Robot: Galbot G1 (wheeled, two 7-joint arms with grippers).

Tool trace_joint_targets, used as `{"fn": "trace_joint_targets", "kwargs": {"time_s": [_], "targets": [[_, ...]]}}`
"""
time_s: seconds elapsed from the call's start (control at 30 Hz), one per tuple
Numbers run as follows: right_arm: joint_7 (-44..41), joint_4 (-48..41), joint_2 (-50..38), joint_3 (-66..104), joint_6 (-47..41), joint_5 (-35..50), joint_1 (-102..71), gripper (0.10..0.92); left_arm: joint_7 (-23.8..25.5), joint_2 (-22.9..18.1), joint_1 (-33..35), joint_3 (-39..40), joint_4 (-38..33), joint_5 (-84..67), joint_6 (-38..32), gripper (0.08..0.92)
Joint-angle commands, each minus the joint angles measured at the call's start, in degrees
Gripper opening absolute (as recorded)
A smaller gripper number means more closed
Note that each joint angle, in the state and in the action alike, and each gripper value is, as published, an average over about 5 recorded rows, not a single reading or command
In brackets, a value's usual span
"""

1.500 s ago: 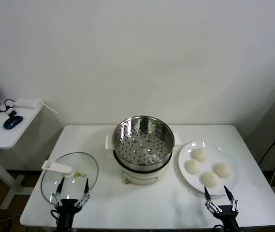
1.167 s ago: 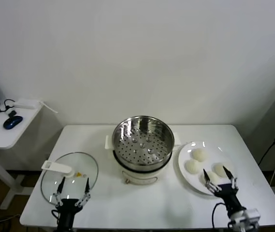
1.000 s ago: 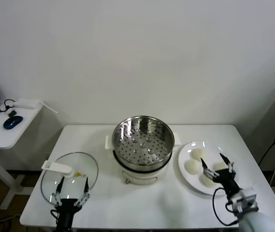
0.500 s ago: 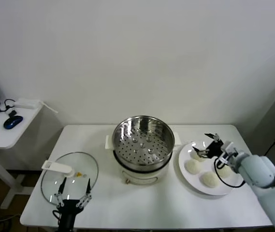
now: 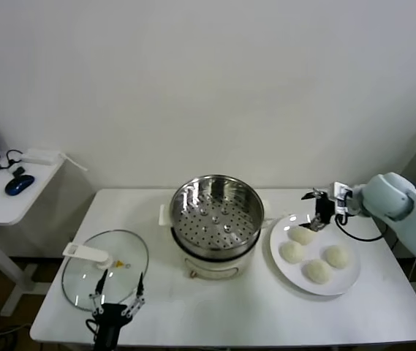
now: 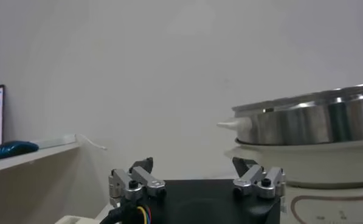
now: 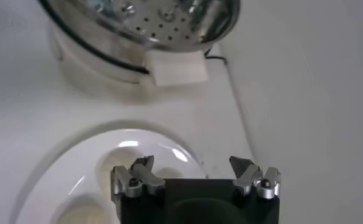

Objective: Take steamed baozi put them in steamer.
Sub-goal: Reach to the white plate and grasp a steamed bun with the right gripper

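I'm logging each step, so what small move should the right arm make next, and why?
Probably lower the open right gripper onto the nearest small round off-white bun and close. It hangs over the far edge of the flat white plate, all four buns lie there, and the shiny perforated steel steamer basket is empty.

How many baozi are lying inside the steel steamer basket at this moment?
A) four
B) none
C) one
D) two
B: the steamer shows only its bare perforated floor, while all four baozi lie on the white plate.
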Motion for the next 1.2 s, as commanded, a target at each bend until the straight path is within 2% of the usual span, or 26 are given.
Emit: {"fn": "trace_joint_targets", "kwargs": {"time_s": [0.03, 0.67, 1.2], "targets": [[-7.5, -13.9, 5.7, -27.7, 5.3, -0.4, 22.2, 0.823, 0.0, -0.6, 0.2, -0.2, 0.5, 0.3, -0.2, 0.823], [-9.3, -31.7, 19.5, -22.3, 12.1, -5.0, 12.1, 0.823, -0.1, -0.6, -0.5, -1.0, 3.1, 0.9, -0.4, 0.823], [-8.0, -35.6, 21.5, -14.4, 14.0, -10.2, 4.8, 0.823, -0.2, -0.5, -1.1, -1.3, 4.3, 1.0, -0.6, 0.823]]}}
